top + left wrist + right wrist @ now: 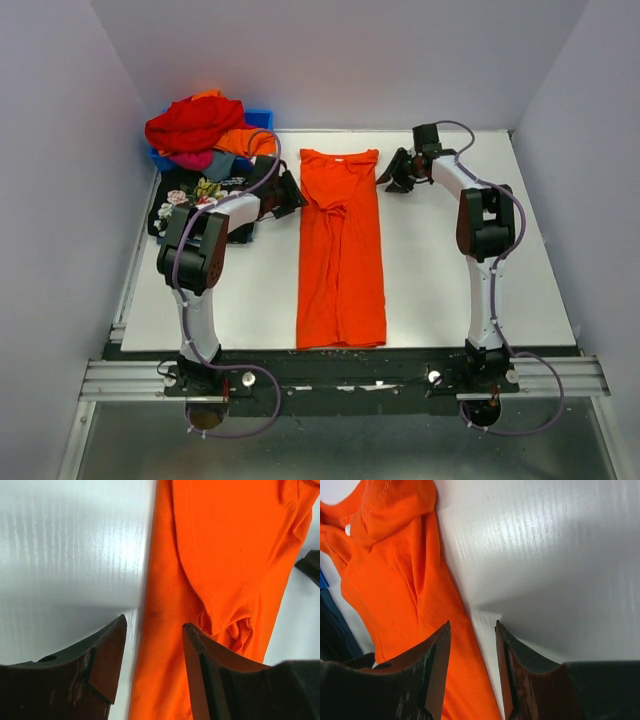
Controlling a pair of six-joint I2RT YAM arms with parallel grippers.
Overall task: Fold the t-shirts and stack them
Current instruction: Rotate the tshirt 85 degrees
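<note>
Heaped t-shirts [196,123] only overhead

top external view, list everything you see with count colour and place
orange t-shirt: one, bright orange, lying lengthwise mid-table, collar at the far end
black t-shirt: one, black with pink rose print, far left, partly under the left arm
pile of t-shirts: several, red on top, orange and pink below, heaped in the bin
blue bin: one, blue, far left corner
table: one, white
left gripper: one, dark, open over the orange shirt's left edge
right gripper: one, dark, open by its right edge
</note>
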